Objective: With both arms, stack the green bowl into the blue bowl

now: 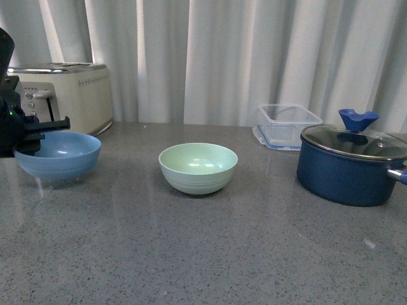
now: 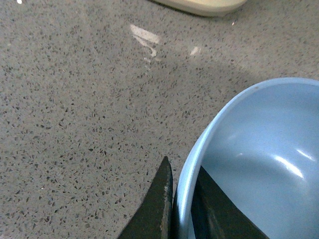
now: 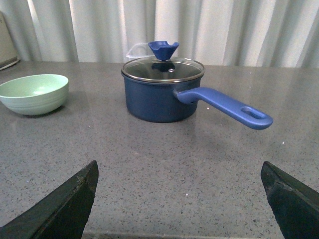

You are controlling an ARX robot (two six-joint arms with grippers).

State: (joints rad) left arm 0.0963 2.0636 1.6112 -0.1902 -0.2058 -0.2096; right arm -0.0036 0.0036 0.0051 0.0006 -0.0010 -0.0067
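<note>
Partly, L fingers (image 2: 158, 201) hide blue bowl (image 1: 63, 159) rim; arm (image 1: 7, 130) cropped.

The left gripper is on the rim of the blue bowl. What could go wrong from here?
The left gripper pinches the blue bowl at one spot of its rim, so it may tilt or slip when moved.
The toaster stands close behind; a backward swing might hit it.
The open right gripper faces the pot, the green bowl off to one side; reaching across may bump the pot's handle.
</note>
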